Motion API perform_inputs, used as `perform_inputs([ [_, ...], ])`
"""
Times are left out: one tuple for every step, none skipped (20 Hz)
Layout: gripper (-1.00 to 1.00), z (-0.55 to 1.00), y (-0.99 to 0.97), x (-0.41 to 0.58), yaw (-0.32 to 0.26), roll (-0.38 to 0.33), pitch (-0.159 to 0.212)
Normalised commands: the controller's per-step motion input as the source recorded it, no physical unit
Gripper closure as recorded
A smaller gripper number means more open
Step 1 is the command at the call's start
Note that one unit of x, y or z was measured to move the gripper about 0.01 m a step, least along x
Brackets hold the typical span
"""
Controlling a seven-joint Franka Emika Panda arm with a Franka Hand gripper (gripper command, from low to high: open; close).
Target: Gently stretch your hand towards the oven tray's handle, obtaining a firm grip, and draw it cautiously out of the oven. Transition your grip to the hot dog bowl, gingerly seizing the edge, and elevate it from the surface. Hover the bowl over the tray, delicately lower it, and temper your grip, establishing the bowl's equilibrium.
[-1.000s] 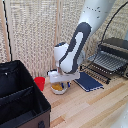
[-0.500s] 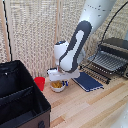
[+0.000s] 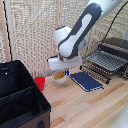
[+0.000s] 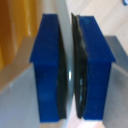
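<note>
My gripper is shut on the edge of the hot dog bowl, a small white bowl with yellowish food, held just above the wooden table beside the red cup. In the wrist view the blue pads clamp the thin white bowl rim, with my gripper closed around it. The oven tray, a dark wire rack, sticks out of the oven at the exterior view's right. Its handle is the front bar.
A red cup stands next to the bowl. A dark blue flat slab lies between the bowl and the tray. A large black case fills the exterior view's lower left. A woven blind forms the back wall.
My gripper has risen a little with the bowl in it; the bowl now sits higher than before. The tray and the other things have not moved.
</note>
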Motion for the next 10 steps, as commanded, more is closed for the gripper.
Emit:
perform_inputs([
  [1.00, 0.82, 0.00, 0.414, -0.205, -0.079, 0.000],
  [1.00, 0.73, 0.00, 0.440, -0.221, -0.099, 0.000],
  [1.00, 0.67, 0.00, 0.469, -0.224, -0.126, -0.006],
  [1.00, 0.52, 0.00, 0.494, -0.219, -0.129, -0.026],
  [1.00, 0.53, 0.00, 0.511, -0.201, -0.142, -0.043],
  [1.00, 0.53, 0.00, 0.517, -0.198, -0.154, -0.044],
  [1.00, 0.52, 0.00, 0.494, -0.203, -0.159, -0.045],
  [1.00, 0.53, 0.00, 0.489, -0.204, -0.171, -0.041],
  [1.00, 0.52, 0.00, 0.463, -0.209, -0.172, -0.044],
  [1.00, 0.54, 0.00, 0.446, -0.213, -0.169, -0.046],
])
